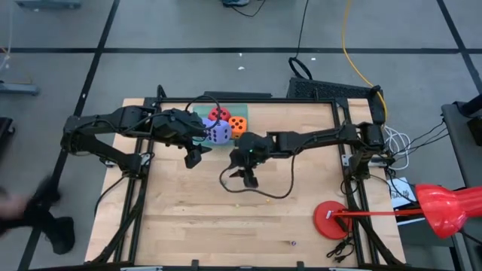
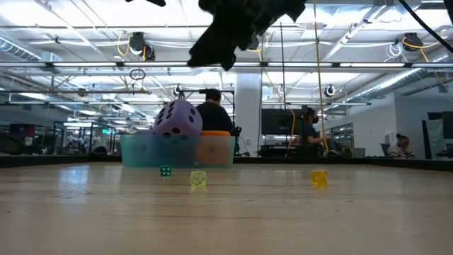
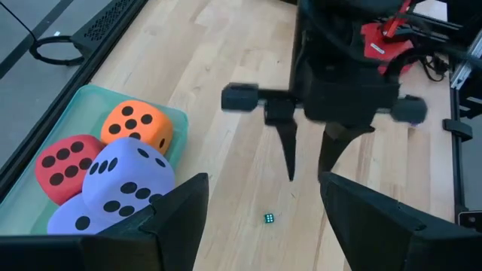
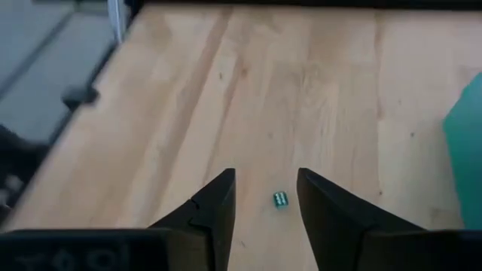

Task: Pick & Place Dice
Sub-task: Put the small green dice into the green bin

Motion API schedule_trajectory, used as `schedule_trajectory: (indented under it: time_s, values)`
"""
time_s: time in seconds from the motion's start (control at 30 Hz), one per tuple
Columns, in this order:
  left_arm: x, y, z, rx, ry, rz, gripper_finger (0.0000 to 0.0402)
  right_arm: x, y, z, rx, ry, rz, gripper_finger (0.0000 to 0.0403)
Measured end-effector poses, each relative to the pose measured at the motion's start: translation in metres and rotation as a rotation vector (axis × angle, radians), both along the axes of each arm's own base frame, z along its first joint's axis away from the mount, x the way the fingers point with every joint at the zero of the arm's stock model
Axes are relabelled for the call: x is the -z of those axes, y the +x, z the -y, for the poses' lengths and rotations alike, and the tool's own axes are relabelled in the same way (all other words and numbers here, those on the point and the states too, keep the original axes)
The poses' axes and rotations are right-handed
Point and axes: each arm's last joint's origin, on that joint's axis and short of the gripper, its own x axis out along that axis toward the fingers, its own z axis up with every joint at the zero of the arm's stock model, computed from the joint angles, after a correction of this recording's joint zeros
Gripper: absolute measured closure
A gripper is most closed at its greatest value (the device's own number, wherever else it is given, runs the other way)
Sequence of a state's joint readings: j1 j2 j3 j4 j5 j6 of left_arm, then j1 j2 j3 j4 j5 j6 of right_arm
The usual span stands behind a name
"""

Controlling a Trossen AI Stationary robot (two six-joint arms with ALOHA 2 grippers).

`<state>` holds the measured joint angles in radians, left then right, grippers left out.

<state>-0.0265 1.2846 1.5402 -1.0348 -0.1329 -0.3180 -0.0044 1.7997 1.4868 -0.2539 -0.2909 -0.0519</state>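
Patience is what this step is asking for, I'd say: the right claw [image 4: 263, 197] is hanging over the middle of the counter [image 1: 188, 226] with its fingers spread apart, lined up on a tiny green die [image 4: 279, 199] that is lying flat on the wood. To do it well, the arm needs to be lowering straight down so the little cube is ending up squarely between the two tips, then closing gently; something that small could easily be getting nudged aside or squirted out by a crooked pinch.

From the right wrist view, the green die is sitting in the gap between the fingers, a bit nearer one of them, with neither touching it. The left claw [image 3: 260, 203] is waiting nearby, close to the tray [image 3: 177, 120] at the counter's far edge, its fingers also wide apart and holding nothing.

Inside that teal tray the big soft dice are already resting: orange [image 3: 138, 125], red [image 3: 66, 164] and a purple-blue one [image 3: 128, 183] piled on another. Two more tiny dice, yellowish, are lying out on the counter, well apart.
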Motion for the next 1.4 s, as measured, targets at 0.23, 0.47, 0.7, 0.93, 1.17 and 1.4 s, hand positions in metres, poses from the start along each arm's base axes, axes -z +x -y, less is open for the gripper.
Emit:
schedule_trajectory:
  time_s: [0.23,0.47,0.7,0.93,1.17,1.4]
  values:
    - [0.000,0.000,0.000,0.000,0.000,0.001,0.0135,-0.037,-0.029,0.007,0.088,0.087,0.223,0.0273]
    - [0.000,0.000,0.000,0.000,0.000,0.001,0.0135,-0.011,-0.081,0.016,0.179,0.046,0.344,0.0273]
    - [-0.002,0.001,0.000,0.000,0.000,0.024,0.0135,0.020,-0.141,0.020,0.155,-0.073,0.432,0.0273]
    - [-0.009,0.007,0.000,0.000,-0.003,0.117,0.0135,0.044,-0.190,0.026,0.194,-0.093,0.477,0.0273]
    - [-0.019,0.014,0.000,0.001,-0.007,0.247,0.0135,0.064,-0.227,0.028,0.254,-0.049,0.517,0.0273]
    - [-0.032,0.021,0.001,0.001,-0.011,0.395,0.0135,0.081,-0.248,0.025,0.259,-0.037,0.552,0.0273]
